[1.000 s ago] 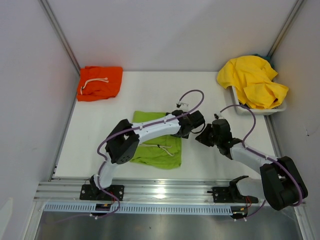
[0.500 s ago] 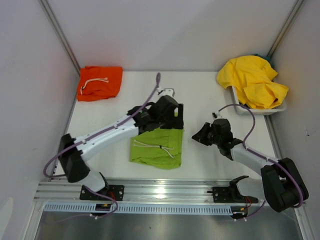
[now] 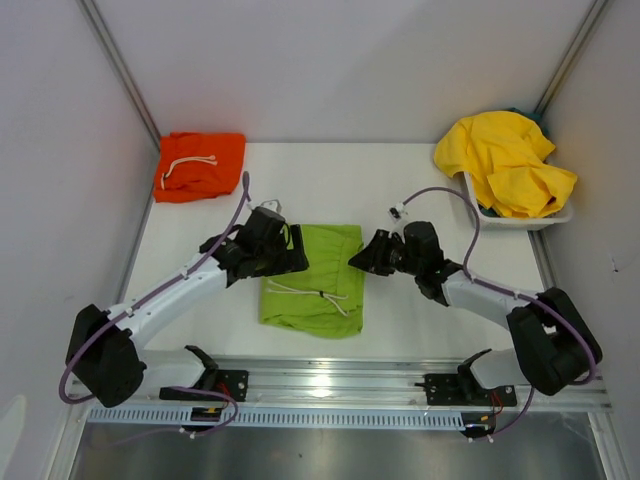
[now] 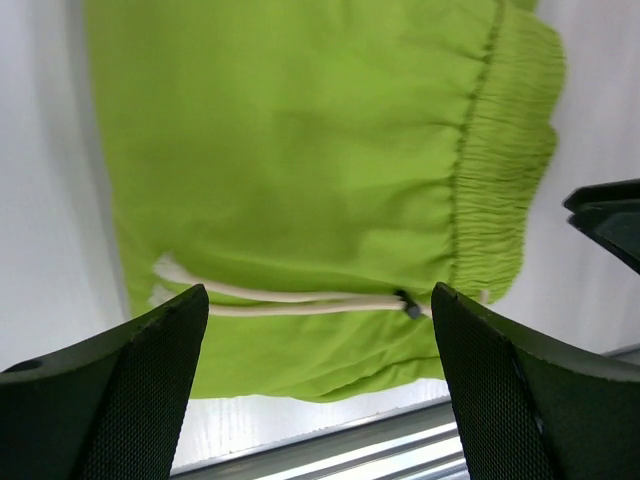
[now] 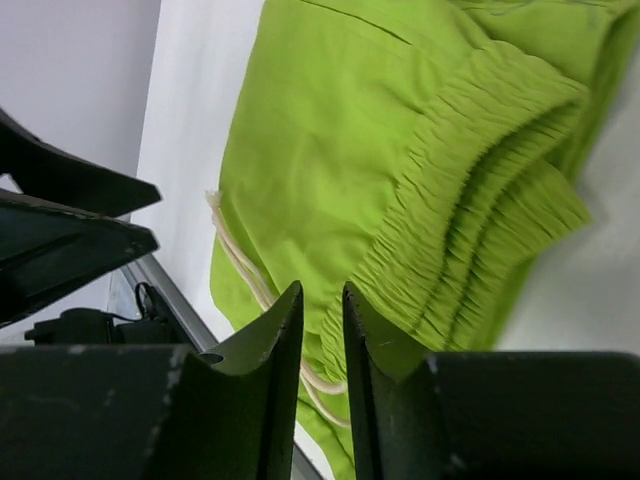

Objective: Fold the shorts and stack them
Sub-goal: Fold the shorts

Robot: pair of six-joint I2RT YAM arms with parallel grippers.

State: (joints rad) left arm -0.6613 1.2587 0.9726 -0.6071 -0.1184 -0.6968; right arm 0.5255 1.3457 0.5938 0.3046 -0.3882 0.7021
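The lime green shorts [image 3: 318, 275] lie folded flat mid-frame. The left gripper [image 3: 290, 252] hangs over their left edge with jaws spread wide and empty, and the right gripper [image 3: 360, 258] noses in at their right edge, jaws a sliver apart and pinching nothing. The bundle lies apart from the orange shorts [image 3: 200, 165] at upper left. The ruched waistband [image 5: 470, 170] is stacked in layers and a white drawstring [image 4: 300, 300] trails across the smooth cloth.
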